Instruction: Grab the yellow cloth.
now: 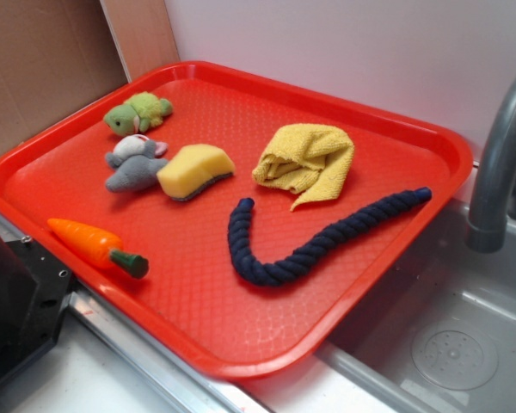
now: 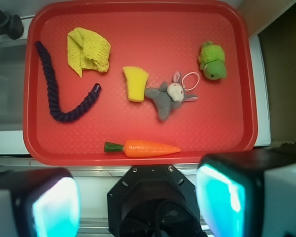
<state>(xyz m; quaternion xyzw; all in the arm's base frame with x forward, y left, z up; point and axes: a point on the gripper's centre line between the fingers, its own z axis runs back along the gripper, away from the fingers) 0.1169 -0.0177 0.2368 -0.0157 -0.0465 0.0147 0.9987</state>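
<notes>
Yellow cloth lies crumpled on red tray, at 10 o'clock in the wrist view, just beside navy rope. End effector spread wide, empty, hovering off the tray's 6 o'clock edge, near toy carrot.

- Exterior view: even, diffuse light, fairly bright. Soft, short shadows under the items on the red tray; mild sheen along its near rim.
- Overall slightly soft, low-res; the faucet at the right edge is blurry.
- Wrist view: bright, saturated colours, tray sharp enough.
- Gripper fingers at the bottom heavily out of focus, with a cyan glow on the pads.
- Slight barrel distortion at the tray edges.
</notes>
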